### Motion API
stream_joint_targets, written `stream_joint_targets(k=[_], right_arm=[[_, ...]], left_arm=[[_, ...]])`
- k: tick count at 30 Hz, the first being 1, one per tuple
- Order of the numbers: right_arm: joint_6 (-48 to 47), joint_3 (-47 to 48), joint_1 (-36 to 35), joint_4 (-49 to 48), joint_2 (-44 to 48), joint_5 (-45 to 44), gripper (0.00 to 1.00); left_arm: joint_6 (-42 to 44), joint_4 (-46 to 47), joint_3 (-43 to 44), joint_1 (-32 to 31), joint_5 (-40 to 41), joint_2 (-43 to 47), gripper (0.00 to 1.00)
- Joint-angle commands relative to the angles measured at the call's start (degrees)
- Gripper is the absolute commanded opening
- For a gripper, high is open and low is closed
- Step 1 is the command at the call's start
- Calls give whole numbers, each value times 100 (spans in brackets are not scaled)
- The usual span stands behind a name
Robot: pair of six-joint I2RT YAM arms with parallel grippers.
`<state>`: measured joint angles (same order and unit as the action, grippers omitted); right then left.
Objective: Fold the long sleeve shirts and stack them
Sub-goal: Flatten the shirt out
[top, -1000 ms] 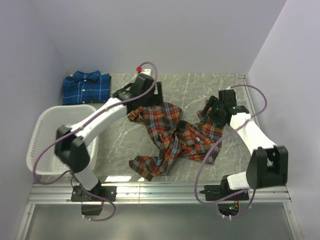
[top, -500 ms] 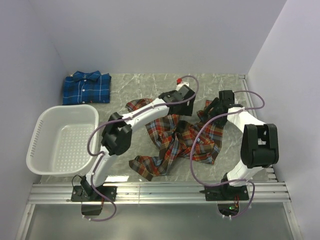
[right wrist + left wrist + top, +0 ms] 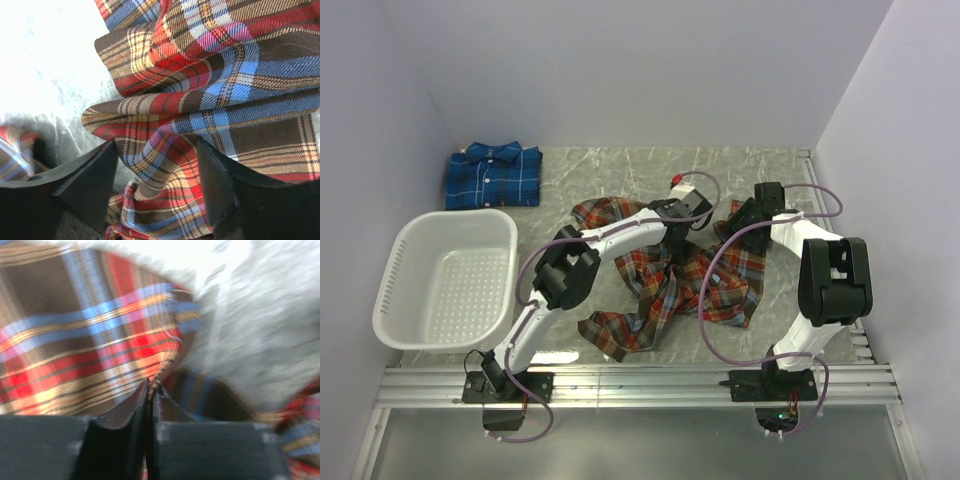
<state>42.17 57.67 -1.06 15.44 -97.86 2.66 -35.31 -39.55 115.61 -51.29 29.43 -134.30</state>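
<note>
Plainly the flattening step: the red shirt (image 3: 670, 275) lies crumpled under both grippers. At its tips the left gripper (image 3: 150, 386) looks pinched nearly closed on a hem. The right gripper (image 3: 156, 147) stands wide, astride a fold. Next, I judge, the right must close, then both draw apart. The blue shirt (image 3: 492, 178) lies folded far to their left on the grey marbled table (image 3: 620, 170), with pale walls close around.

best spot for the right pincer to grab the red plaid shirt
Take the bunched fold of the red plaid shirt sitting inside the open right pincer, from above; that ridge stands off the table and looks narrow enough to pinch.
</note>
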Motion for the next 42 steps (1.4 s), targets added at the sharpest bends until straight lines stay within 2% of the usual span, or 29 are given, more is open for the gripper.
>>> stream_joint_targets(k=[1,2,4,5,7,8,11,14,20,24,27,28,30,31,34,36,39,42], right_arm=[[89,42,79,-278,-119,-90,66],[107,86,80,-270,-136,-98,57],[185,217,316,-270,-224,-64,48],[212,288,421,-261,-294,-37,34],[291,437,501,-244,-382,-46,22],[318,603,580,-200,-417,-115,11],[388,990,721,-68,-558,-256,1],[529,1237,941,3,-567,-257,0],[388,1633,1082,319,-383,-670,0],[239,1467,977,372,21,-819,11],[-129,1291,687,451,434,-925,25],[-226,1212,416,494,539,-977,36],[-533,1159,134,530,856,-1100,49],[-587,1133,-120,643,944,-1170,58],[-859,1080,-859,750,1234,-1540,70],[-1357,1010,-1334,575,1375,-1278,71],[-1834,1105,-1660,354,1183,-180,71],[-1967,1255,-1836,591,770,77,70]], left_arm=[[-221,298,-721,153,493,1097,6],[-335,342,-898,232,528,1334,0],[-459,395,-1520,512,538,2116,1],[-555,474,-1759,619,459,2684,1],[-626,553,-2469,934,327,3267,1],[-678,580,-2682,1032,257,3818,0],[-854,536,-3456,1287,72,4794,1],[-1249,343,-4220,1437,-95,5656,1],[-1979,-579,-5460,1464,-717,6573,1],[-2190,-992,-6119,1472,-1272,6978,3],[-2278,-1274,-6375,1464,-1519,7417,6],[-2331,-1344,-6419,1472,-1545,7523,7],[-2323,-1485,-6612,1464,-1746,7760,8],[-2340,-1512,-6691,1464,-1843,7831,8],[-2366,-1529,-7034,1472,-2283,8059,12],[-2401,-1547,-7227,1464,-2328,8174,15],[-2428,-1660,-7141,1464,-2249,8306,21],[-2402,-1793,-6896,1464,-2082,8376,30]])
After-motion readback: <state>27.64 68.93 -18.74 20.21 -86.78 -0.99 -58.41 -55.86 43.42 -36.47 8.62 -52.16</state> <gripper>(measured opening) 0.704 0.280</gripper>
